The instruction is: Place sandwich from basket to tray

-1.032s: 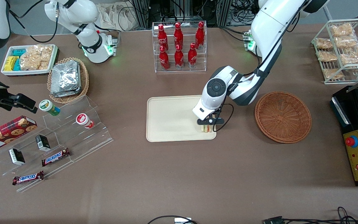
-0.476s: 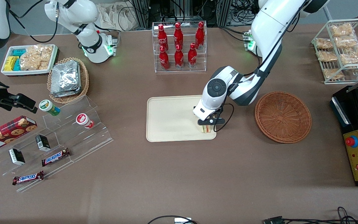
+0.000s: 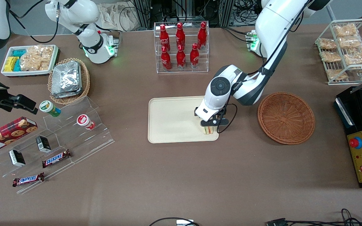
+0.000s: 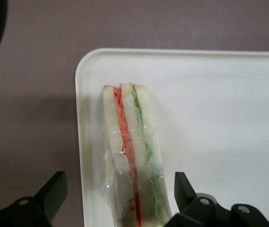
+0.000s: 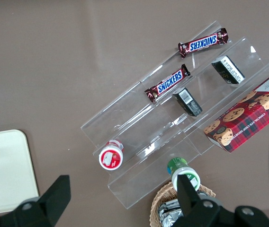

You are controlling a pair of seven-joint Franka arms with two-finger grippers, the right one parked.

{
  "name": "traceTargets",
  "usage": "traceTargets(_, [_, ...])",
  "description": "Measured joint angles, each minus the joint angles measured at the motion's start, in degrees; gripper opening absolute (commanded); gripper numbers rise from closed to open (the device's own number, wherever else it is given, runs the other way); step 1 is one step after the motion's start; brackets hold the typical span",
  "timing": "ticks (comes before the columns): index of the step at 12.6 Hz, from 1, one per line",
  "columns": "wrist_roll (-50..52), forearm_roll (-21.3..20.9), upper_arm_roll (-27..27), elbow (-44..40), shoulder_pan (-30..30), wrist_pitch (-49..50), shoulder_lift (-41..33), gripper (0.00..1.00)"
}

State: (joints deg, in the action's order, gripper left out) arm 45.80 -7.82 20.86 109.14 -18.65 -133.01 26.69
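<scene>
The wrapped sandwich (image 3: 209,130) (image 4: 133,156), pale bread striped red and green, lies on the cream tray (image 3: 171,121) (image 4: 219,123) at its corner nearest the empty reddish-brown wicker basket (image 3: 286,117), with the gripper (image 3: 210,123) (image 4: 120,198) just above it, fingers (image 4: 54,191) spread.

Wrapped sandwich (image 4: 133,156) on the tray (image 4: 219,118) near its rounded corner, between the hand's (image 4: 120,198) parted fingers (image 4: 54,191).

The brown table (image 3: 181,175) carried the cream tray (image 3: 171,121) at its centre. The reddish-brown basket (image 3: 286,117) sat at its 3 o'clock, just apart, and the bottle rack (image 3: 181,47) at 12. Clear acrylic steps (image 3: 71,138) lay at 9 o'clock. The gripper (image 3: 208,125), fingers spread, hung over the tray's 4 o'clock corner.
</scene>
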Motion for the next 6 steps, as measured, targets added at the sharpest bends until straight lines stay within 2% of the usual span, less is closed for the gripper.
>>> traceTargets(3, [0.0, 0.1, 0.0, -5.1, 0.9, 9.0, -3.4, 1.00])
traceTargets(6, [0.1, 0.5, -0.1, -14.9, 1.1, 18.7, -5.6, 1.00])
